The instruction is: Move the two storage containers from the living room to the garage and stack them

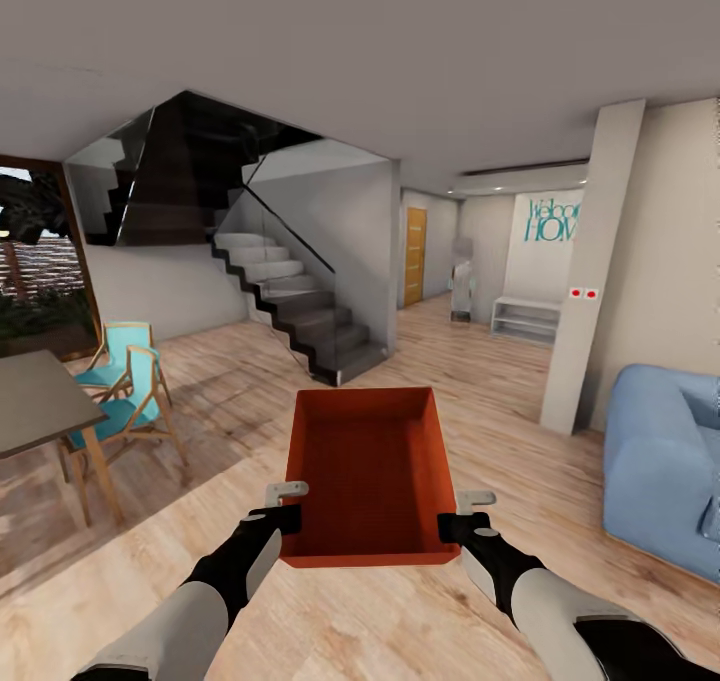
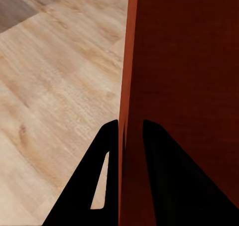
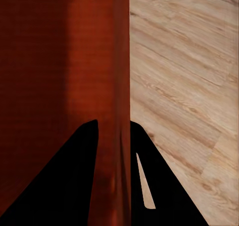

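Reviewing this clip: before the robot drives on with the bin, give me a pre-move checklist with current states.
1. Left gripper clamps the storage container wall: ok.
2. Right gripper clamps the opposite wall: ok.
3. Container level, held off the wood floor: ok.
4. Container empty inside: ok.
5. Path ahead toward the hallway past the staircase: ok, open floor.
6. Second container's location: cannot tell.

We see the container [image 1: 368, 473] dead ahead between both arms, table [image 1: 40, 401] left, sofa [image 1: 665, 466] right, staircase [image 1: 290, 306] behind.
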You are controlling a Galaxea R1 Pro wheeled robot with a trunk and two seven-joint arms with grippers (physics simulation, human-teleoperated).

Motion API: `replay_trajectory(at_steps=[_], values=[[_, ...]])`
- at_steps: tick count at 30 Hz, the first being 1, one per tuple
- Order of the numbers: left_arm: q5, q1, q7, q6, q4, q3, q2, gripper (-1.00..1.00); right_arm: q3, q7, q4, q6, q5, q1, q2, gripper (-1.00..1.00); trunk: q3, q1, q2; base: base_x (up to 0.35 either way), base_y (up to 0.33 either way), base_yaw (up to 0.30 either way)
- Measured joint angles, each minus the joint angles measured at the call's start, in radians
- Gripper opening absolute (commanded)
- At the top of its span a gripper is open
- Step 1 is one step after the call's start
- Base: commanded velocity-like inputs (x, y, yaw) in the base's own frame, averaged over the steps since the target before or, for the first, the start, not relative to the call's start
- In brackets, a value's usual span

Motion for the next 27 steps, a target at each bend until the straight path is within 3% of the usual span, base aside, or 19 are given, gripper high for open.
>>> replay_trajectory(at_steps=[20, 27], values=[[-0.001, 0.0, 0.0, 0.0, 0.001, 0.001, -0.001, -1.0, 0.003, 0.0, 0.0, 0.001, -0.003, 0.0, -0.001, -1.0, 0.0, 0.0, 0.0, 0.323, 0.052, -0.241], [-0.001, 0.0, -0.001, 0.0, 0.001, 0.001, 0.001, -1.0, 0.001, 0.0, 0.001, 0.0, -0.001, 0.0, 0.0, -1.0, 0.0, 0.0, 0.0, 0.323, 0.0, -0.03]])
